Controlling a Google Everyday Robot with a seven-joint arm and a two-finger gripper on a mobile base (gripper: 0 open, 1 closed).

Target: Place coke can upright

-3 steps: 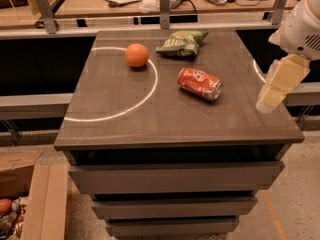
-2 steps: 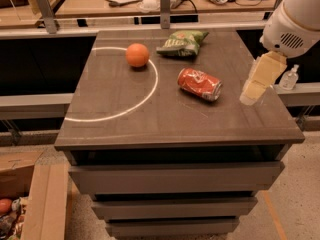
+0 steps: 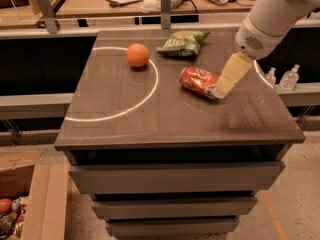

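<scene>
Cardboard box is noted at the far left, on the floor beside the table. A white arc is marked across the left half of the dark table top. An orange is seen at the back left, just inside that arc. A green chip bag is recorded further right, at the back edge and outside the arc.

The coke can is found right of centre, lying on its side, well apart from the orange and near the chip bag. Its silver end is turned to the right and front.

The hand is lowered from the white arm at the upper right. Its pale yellow tip is held above the can's right end, and no contact is made. Whether the hand is spread or closed cannot be told.

Two small clear bottles are seen beyond the table's right edge, on a lower ledge.
</scene>
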